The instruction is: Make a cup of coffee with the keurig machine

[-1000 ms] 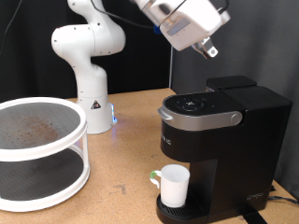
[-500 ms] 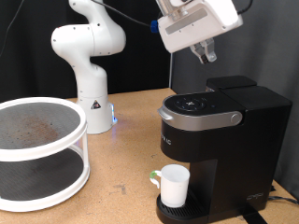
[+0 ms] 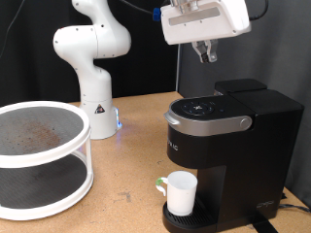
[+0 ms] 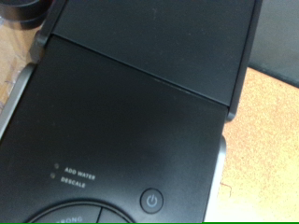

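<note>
— Where were the task's things found?
— The cup (image 3: 181,191) was seated on the machine (image 3: 228,155) tray, at 7 o'clock.
— And the gripper (image 3: 204,50)?
— Held above the lid, empty; finger spread could not be judged. Brewing was judged pending, requiring a button press.

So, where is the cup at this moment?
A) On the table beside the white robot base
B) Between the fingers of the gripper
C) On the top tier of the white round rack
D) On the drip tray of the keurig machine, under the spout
D: the cup stands on the drip tray at the base of the keurig machine, while the gripper hangs above the machine with nothing between its fingers.
</note>
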